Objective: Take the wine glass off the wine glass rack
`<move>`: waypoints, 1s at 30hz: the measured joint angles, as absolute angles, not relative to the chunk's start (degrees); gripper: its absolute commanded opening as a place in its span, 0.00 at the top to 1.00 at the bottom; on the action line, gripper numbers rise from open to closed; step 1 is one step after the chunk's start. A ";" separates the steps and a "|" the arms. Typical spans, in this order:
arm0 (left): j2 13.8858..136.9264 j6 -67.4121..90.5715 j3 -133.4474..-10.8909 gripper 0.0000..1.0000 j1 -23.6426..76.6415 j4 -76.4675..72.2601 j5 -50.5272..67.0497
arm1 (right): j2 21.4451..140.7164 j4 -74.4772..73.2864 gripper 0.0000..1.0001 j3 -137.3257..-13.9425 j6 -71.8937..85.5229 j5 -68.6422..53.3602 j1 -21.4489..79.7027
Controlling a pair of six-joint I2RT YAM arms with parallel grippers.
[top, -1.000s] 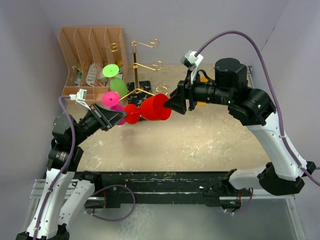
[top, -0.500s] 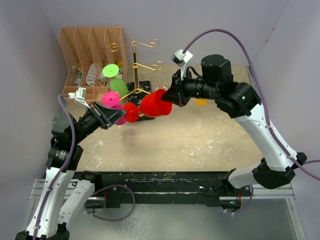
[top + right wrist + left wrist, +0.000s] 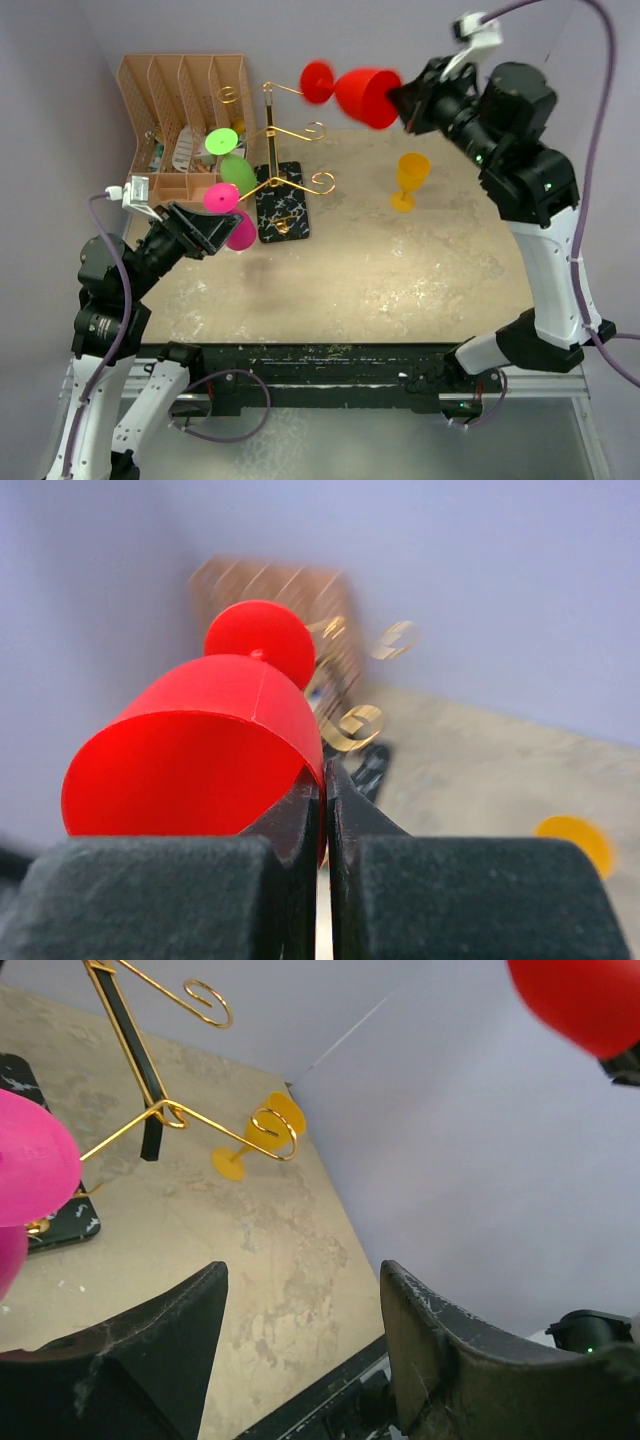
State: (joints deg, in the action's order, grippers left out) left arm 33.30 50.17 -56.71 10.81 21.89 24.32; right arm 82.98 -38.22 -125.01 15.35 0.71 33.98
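Red wine glass (image 3: 362, 92) now clear of wine glass rack (image 3: 285, 208), lifted high and away; right gripper (image 3: 402, 100) pinches its rim. Left gripper (image 3: 305, 1290) wide, empty. Removal looks done.

Red wine glass (image 3: 365, 95), gold rack (image 3: 283, 205)

No legible text, label, brand, number or sign is found in any view. Items stored in organiser (image 3: 135, 100) are seen too small for any print to be made out. Right wrist view is blurred; nothing is readable there.
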 measured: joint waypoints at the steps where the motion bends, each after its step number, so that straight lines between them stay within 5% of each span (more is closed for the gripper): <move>1: 32.77 49.23 -57.04 0.34 10.81 22.87 23.33 | 83.88 -37.87 1.00 -127.70 15.68 1.98 31.29; 8: 30.70 45.60 -57.34 0.34 10.81 27.94 19.14 | 94.45 -36.62 1.00 -138.34 19.90 5.39 11.03; 14: 29.39 43.68 -57.45 0.34 10.81 31.09 16.69 | 103.92 -39.62 1.00 -132.62 24.93 6.94 -0.30; 30: 28.21 40.64 -57.56 0.36 10.81 39.53 9.28 | 107.96 -44.03 1.00 -116.46 28.45 14.70 -3.84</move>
State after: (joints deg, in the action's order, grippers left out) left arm 28.21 40.64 -57.56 10.81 39.53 9.28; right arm 107.96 -44.03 -116.46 28.45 14.70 -3.84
